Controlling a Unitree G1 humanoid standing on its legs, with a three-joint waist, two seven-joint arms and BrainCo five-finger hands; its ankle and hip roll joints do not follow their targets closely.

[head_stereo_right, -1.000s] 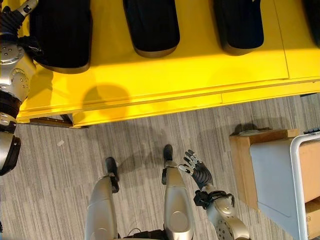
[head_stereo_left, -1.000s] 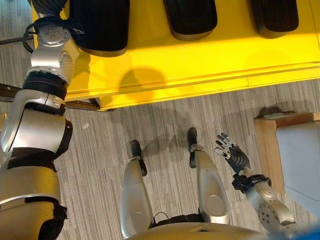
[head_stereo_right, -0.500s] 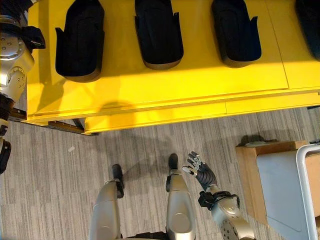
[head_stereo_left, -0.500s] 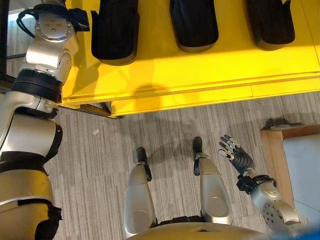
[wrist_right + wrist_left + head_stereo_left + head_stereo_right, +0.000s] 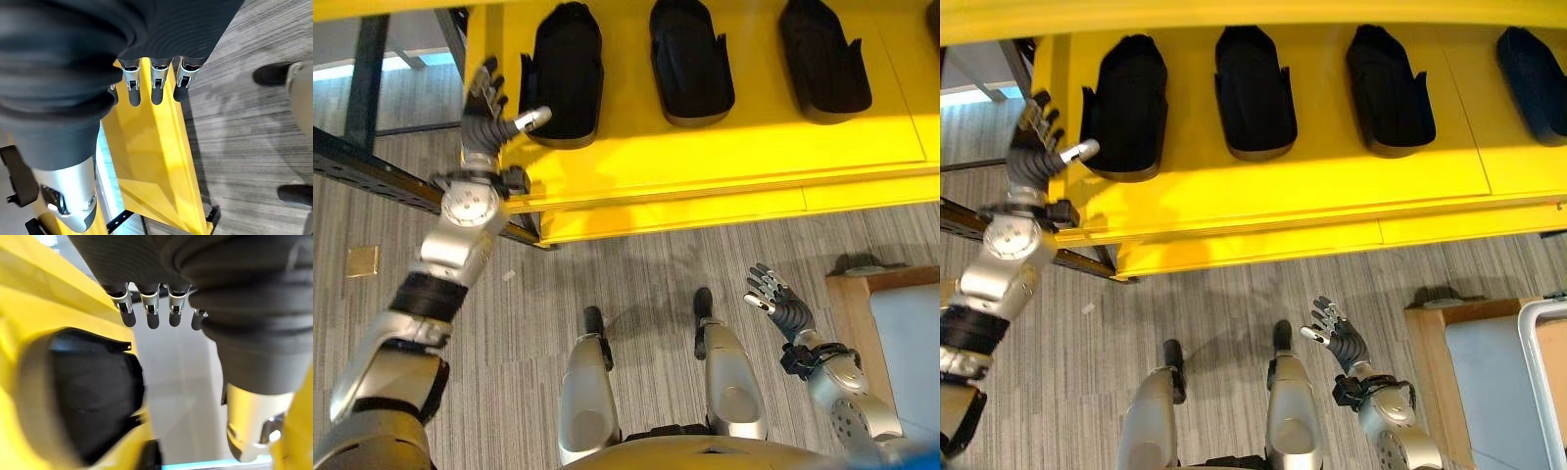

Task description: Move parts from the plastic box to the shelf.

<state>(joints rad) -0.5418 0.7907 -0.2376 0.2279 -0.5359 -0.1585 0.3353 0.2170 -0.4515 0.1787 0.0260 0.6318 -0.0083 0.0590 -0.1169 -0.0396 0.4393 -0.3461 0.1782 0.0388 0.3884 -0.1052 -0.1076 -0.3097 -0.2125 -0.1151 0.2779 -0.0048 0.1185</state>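
Note:
Several black moulded parts lie in a row on the yellow shelf (image 5: 724, 147). The leftmost part (image 5: 566, 73) is at the shelf's left end, with two more (image 5: 690, 59) (image 5: 822, 59) to its right. My left hand (image 5: 481, 122) is raised beside the leftmost part, open and holding nothing, its thumb pointing at the part. The left wrist view has that black part (image 5: 83, 406) just past the straight fingers (image 5: 150, 313). My right hand (image 5: 786, 311) hangs low over the floor, open and holding nothing. A pale grey box (image 5: 906, 343) sits at the far right.
The grey box rests in a wooden frame (image 5: 1428, 362) with a white rim (image 5: 1531, 362) beside it. A dark metal beam (image 5: 372, 171) runs under the shelf's left end. Striped grey floor (image 5: 636, 264) lies between shelf and box. A fourth part (image 5: 1533, 69) lies further right.
The whole picture has shifted, so more of the shelf shows. My left arm has drawn back and its open hand has come into view beside the leftmost part. The right hand holds its pose.

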